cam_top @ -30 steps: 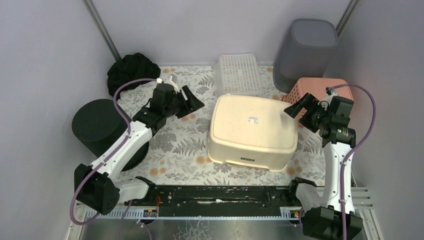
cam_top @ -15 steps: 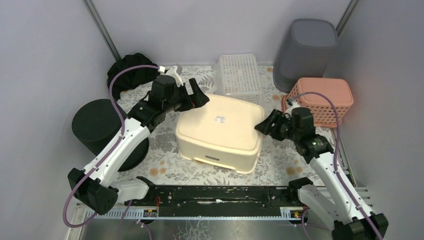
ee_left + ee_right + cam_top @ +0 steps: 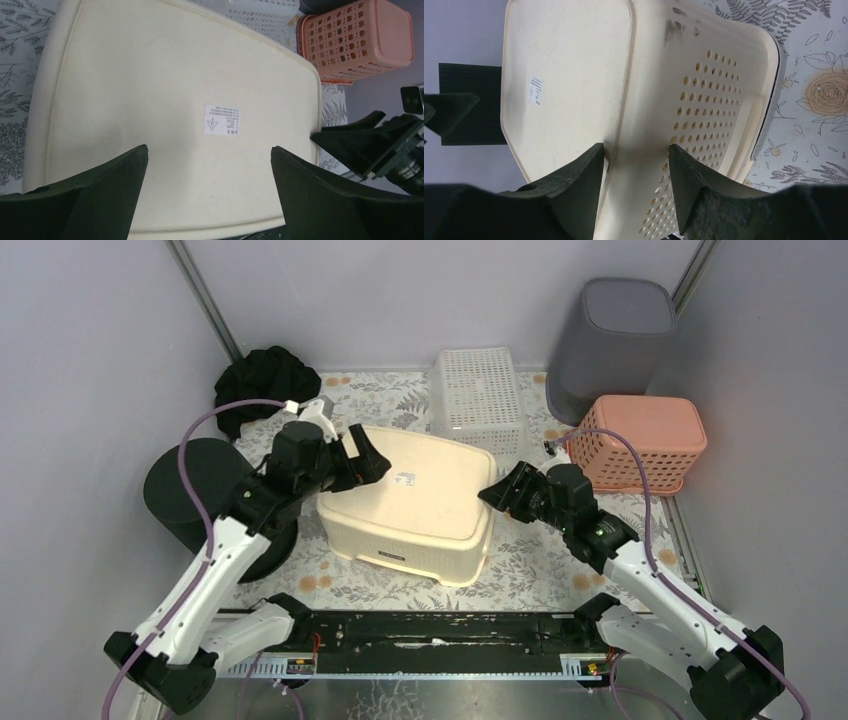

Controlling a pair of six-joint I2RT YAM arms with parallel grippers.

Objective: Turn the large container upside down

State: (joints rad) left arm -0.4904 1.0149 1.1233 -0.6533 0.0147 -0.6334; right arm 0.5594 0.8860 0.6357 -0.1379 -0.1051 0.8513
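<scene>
Floral cloth (image 3: 560, 560) covers the table, and the large cream container (image 3: 410, 505) sits at its middle, between the two arms. It rests mouth-down, with its flat base and a small white label (image 3: 222, 120) facing up. Its long axis runs roughly left to right across the table, skewed a little, so the left end lies farther back than the right.

The left gripper (image 3: 207, 149) hangs over the left part of the base with its jaws spread wide and holding nothing. The right gripper (image 3: 635, 149) straddles the right-hand edge, one finger on the base and the other on the perforated side wall. Whether it is pinching that edge or only resting against it, I cannot tell.

By my reading the container is already base-up, so the step in hand looks like bracing or squaring it rather than starting a flip. If a turn is yet to come, it calls for a firm hold at both short ends, then a lift and a roll about the long axis — clear of the pink basket (image 3: 645, 440) nearby.
</scene>
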